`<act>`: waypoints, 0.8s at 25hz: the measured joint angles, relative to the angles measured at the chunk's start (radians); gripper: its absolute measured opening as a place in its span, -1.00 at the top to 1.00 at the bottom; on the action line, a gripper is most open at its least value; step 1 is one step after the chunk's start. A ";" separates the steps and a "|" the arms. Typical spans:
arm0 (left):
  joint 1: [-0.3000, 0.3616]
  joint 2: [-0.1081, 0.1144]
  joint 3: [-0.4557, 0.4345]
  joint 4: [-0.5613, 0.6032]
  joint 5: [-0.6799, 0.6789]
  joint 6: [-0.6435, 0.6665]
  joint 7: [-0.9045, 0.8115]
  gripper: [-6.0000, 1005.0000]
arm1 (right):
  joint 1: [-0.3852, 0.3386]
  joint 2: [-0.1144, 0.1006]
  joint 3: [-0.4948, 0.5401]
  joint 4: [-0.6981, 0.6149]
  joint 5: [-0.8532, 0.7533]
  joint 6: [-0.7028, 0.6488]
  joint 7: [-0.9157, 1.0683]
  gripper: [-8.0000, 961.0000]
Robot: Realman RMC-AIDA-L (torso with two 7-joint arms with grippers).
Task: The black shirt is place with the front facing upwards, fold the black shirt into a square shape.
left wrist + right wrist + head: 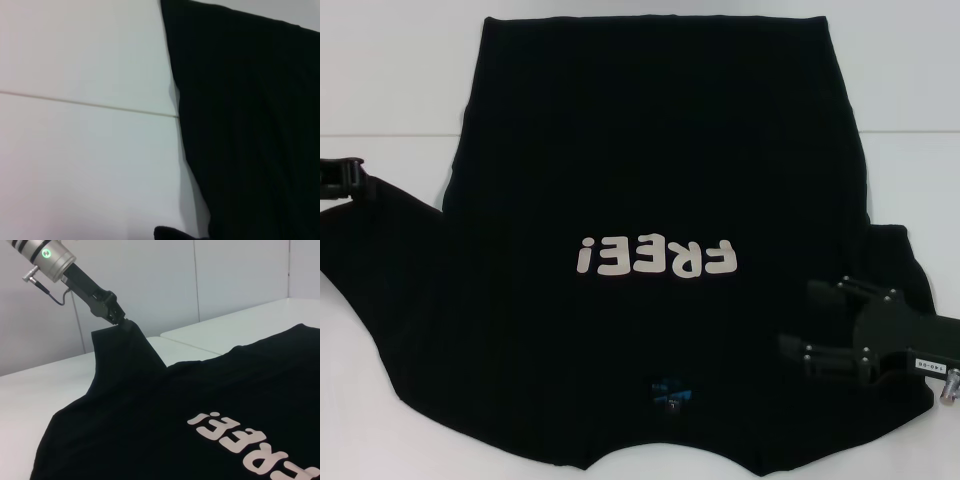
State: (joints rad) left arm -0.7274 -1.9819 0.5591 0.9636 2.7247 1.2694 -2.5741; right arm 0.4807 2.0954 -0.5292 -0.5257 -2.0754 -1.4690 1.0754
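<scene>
The black shirt lies front up on the white table, its cream "FREE!" lettering in the middle and a small blue neck label near the front edge. At the far left, my left gripper is shut on the tip of one sleeve. The right wrist view shows that gripper pinching the sleeve and lifting it into a peak above the shirt. My right gripper hovers open over the other sleeve at the right, with nothing between its fingers. An uneven shirt edge runs down the left wrist view, with bare table to its left.
The white table shows bare surface to the left and behind the shirt, with a thin seam line across it. A pale wall rises behind the table. The shirt's neck end reaches the front edge of the head view.
</scene>
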 joint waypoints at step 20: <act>-0.083 -0.003 0.000 -0.175 -0.189 0.059 -0.111 0.83 | 0.001 0.000 -0.018 0.018 0.000 0.006 -0.009 -0.93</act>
State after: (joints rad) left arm -0.8102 -1.9847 0.5596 0.7882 2.5356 1.3279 -2.6854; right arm 0.4815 2.0950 -0.5473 -0.5075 -2.0754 -1.4632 1.0661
